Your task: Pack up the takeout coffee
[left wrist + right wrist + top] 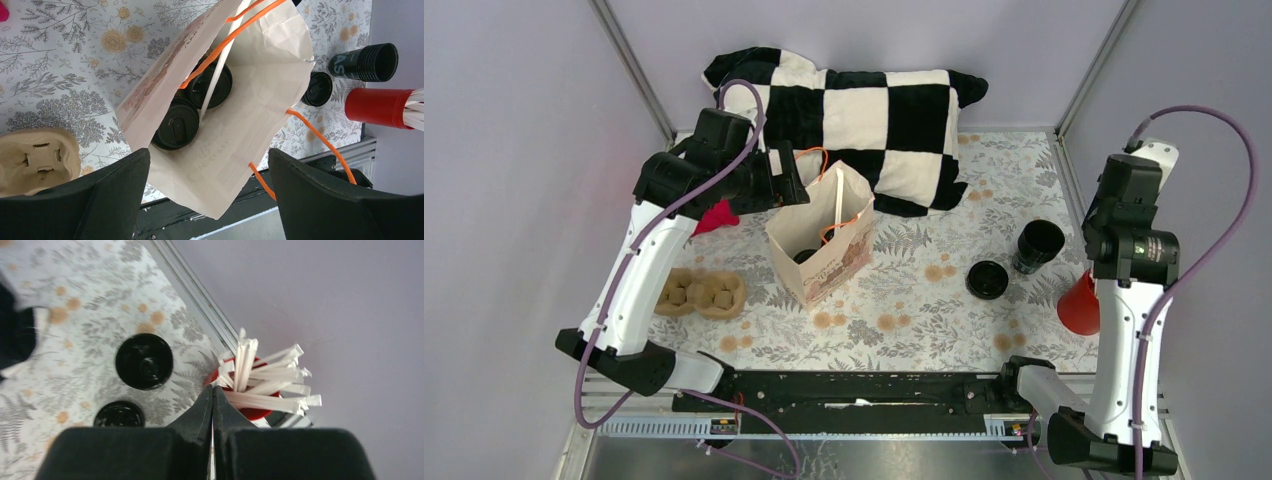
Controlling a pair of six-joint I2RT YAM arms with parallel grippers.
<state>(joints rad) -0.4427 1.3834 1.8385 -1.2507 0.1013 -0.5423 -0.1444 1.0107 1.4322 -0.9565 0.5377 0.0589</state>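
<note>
Black cups (176, 131) both sit packed in the paper bag (260, 85); left gripper (207, 160) wide, right gripper (212, 387) closed at the straws (270, 375).

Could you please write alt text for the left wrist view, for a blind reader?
An open paper bag holds two lidded black cups and a white straw, seen from above between the fingers of the open left hand. Outside it sit a brown cup carrier, a loose black lid, a stack of black cups and a red cup of straws.
</note>
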